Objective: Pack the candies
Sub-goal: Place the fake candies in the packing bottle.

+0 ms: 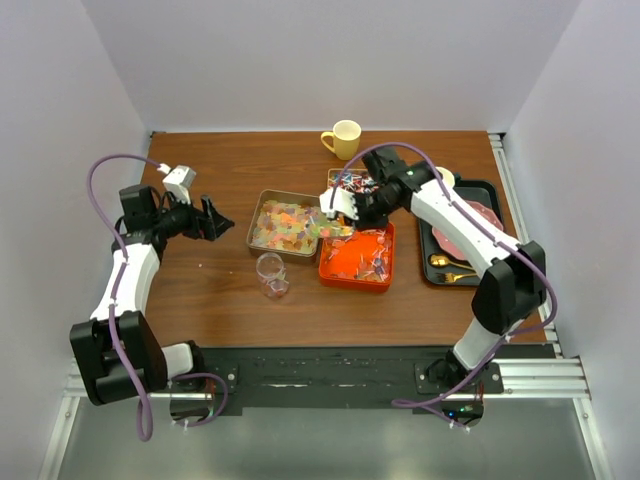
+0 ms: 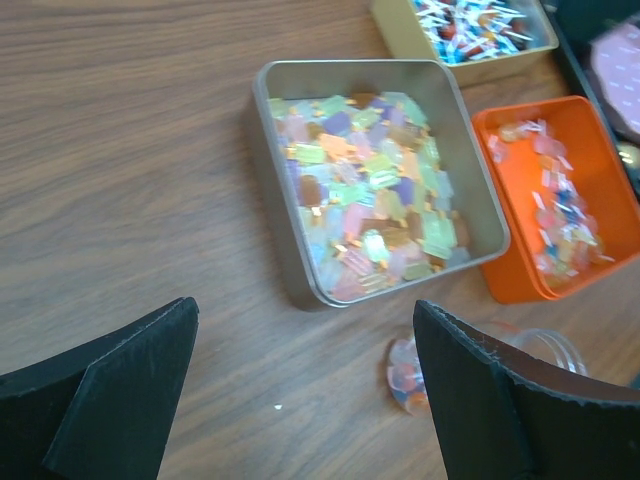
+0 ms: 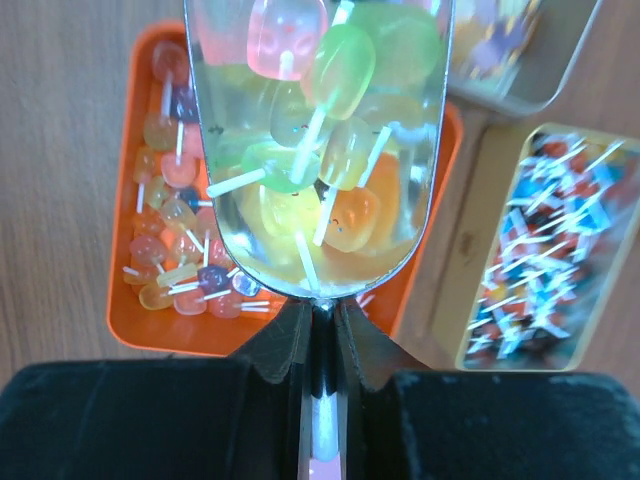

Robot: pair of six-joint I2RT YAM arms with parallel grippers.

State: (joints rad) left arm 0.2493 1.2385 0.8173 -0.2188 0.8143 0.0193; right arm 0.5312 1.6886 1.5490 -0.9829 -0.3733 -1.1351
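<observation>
Pastel candies fill a square silver tin in the left wrist view. Lollipop-like orange and red candies lie in an orange tray. Red-blue-white wrapped candies sit in a gold tin. My right gripper is shut on the handle of a metal scoop, which is heaped with yellow, green and pink candies and hangs over the orange tray. My left gripper is open over bare table, left of the silver tin. A small glass jar with a few candies stands partly behind its right finger.
A yellow mug stands at the back. A black tray on the right holds a pink plate and a gold spoon and fork. The jar stands in front of the silver tin, near the orange tray's left side.
</observation>
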